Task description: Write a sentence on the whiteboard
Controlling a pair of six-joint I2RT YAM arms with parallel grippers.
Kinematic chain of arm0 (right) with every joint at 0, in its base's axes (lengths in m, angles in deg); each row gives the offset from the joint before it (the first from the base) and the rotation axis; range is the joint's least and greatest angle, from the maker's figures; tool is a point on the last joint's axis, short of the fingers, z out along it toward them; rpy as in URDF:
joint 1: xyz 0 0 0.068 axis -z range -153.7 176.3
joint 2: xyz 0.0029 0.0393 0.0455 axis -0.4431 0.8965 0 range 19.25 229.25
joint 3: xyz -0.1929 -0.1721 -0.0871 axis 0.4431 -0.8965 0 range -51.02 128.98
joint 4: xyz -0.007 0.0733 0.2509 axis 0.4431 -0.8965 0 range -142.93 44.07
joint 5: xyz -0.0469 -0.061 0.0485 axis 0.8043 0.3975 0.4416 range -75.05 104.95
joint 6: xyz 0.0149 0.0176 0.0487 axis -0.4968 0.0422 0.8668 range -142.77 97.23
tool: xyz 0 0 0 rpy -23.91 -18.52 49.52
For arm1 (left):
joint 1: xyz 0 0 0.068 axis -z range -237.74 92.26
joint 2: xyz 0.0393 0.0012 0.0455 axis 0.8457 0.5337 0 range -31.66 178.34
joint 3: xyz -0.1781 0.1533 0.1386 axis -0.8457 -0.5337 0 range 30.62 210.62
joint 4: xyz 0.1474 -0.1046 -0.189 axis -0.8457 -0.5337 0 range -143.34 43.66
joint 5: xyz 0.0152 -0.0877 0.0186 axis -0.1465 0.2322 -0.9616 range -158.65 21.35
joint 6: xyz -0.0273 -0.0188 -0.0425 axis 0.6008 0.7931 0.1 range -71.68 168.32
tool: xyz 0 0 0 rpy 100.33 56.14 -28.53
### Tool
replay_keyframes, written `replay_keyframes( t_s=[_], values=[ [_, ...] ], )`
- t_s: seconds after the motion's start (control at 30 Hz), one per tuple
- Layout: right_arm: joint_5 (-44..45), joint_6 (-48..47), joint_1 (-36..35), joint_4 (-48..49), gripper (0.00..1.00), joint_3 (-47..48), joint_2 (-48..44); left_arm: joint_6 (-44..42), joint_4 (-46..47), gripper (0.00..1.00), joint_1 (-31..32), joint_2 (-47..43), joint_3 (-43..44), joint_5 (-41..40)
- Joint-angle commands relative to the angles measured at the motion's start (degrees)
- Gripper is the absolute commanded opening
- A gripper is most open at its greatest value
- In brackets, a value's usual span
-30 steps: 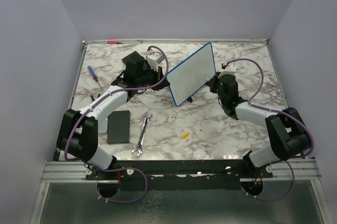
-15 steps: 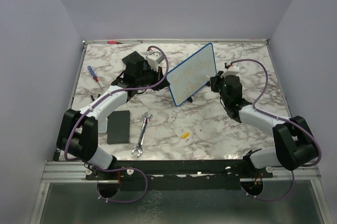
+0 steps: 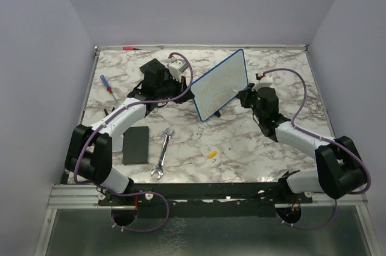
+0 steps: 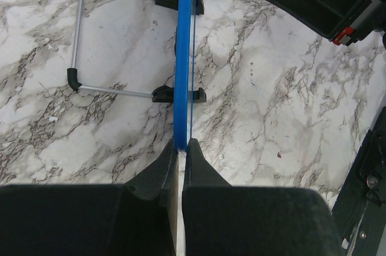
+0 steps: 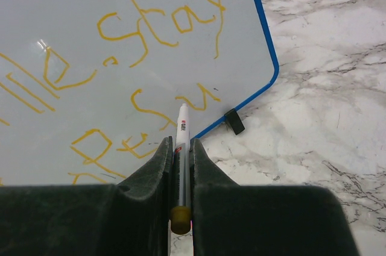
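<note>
Whiteboard is standing on its little black feet on the marble bench, edge-on straight ahead of the left fingers — those are pinched tight on its blue frame. Right fingers are squeezed closed around a white marker, tip poking out in front and touching the board face, in among the yellow sentence — I can read "Stay".

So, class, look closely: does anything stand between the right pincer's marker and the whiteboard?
Nothing visible does. The right pincer holds the marker, whose tip points straight at the whiteboard, beside the yellow sentence, with no object between.
</note>
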Motion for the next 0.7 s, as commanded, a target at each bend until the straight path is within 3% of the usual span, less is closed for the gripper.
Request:
replay_keyframes(
  t_s=[0.0,0.67],
  values=[
    [-2.08,0.23,-0.22,-0.75,0.01,-0.66,1.13,-1.35,-3.1,0.0,0.43,0.78,0.22,-0.66],
    [-4.23,0.34,-0.29,0.54,0.01,0.12,3.73,-1.39,-3.08,0.0,0.43,0.71,0.22,-0.65]
  ],
)
